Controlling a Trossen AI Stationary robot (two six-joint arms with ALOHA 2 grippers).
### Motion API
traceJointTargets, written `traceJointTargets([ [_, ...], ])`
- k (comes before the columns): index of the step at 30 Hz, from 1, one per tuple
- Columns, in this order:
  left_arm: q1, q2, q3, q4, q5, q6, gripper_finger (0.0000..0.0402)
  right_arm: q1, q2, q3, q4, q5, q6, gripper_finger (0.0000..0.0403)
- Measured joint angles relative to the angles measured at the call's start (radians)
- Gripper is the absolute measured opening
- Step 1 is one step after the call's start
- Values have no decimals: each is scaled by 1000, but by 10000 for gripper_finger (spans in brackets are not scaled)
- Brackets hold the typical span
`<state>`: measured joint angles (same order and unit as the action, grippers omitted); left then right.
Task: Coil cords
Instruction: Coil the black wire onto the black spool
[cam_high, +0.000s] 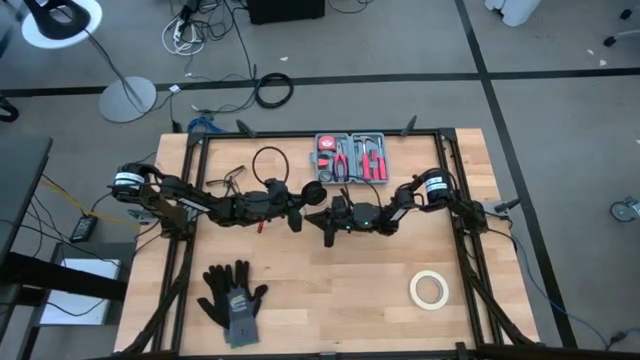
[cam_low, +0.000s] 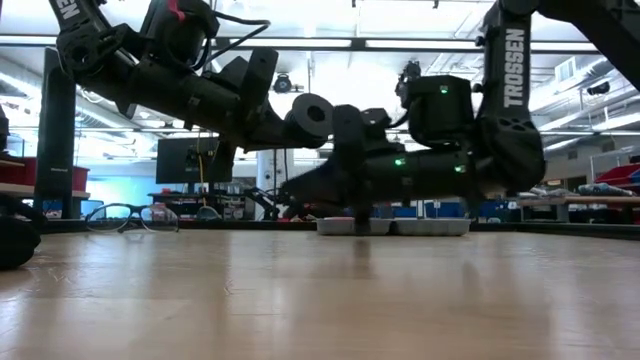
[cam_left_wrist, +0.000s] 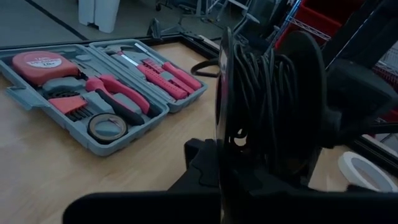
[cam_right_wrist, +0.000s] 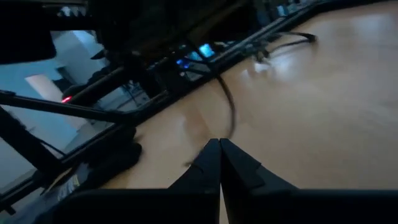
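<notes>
The cord (cam_left_wrist: 261, 93) is seen wound in many black turns around a round black spool (cam_left_wrist: 273, 106), which is held upright in the left hand (cam_left_wrist: 249, 180) above the middle of the counter (cam_high: 330, 290); in the low view the spool's disc (cam_low: 312, 115) is raised well clear of the wood. A thin loose strand (cam_right_wrist: 229, 106) is seen curving down toward the right hand (cam_right_wrist: 220, 155), whose fingers are pressed together; whether the strand is pinched between them cannot be told. The right hand (cam_high: 328, 222) is placed just beside the left hand, near the counter's centre. Behind them an open grey tool case (cam_high: 350, 158) with red-handled tools is laid. A pair of glasses (cam_high: 228, 180) and a black cable ring (cam_high: 270, 162) are set toward the back left. Black gloves (cam_high: 232, 295) are laid at the front left, and a white tape roll (cam_high: 428, 289) at the front right.
</notes>
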<state>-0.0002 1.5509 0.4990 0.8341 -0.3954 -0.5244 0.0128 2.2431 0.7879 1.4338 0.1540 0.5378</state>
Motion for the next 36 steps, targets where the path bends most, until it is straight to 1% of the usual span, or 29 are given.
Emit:
traceJointTargets([
  [4,0,0,0,-3,0,0,0,0,-63,-92,1,48,11,1],
  [8,0,0,0,-8,0,0,0,0,-162,-196,-1,92,1,1],
  [11,0,0,0,-21,-12,-3,0,0,-239,-258,-2,104,-19,1],
  [14,0,0,0,-15,-20,-3,0,0,-290,-296,-27,104,-22,1],
  [18,0,0,0,-15,-22,-3,0,0,-309,-313,-30,104,-65,9],
  [22,0,0,0,-15,-22,-4,0,1,-289,-309,-91,103,-59,32],
  [25,0,0,0,-13,-16,-4,0,12,-240,-279,-107,86,1,60],
  [30,0,0,0,7,-12,-4,0,41,-122,-162,-100,77,19,115],
  [33,0,0,0,8,-17,-4,0,53,-53,-83,-49,68,15,138],
  [36,0,0,0,3,-19,-3,0,53,1,-30,26,59,18,147],
])
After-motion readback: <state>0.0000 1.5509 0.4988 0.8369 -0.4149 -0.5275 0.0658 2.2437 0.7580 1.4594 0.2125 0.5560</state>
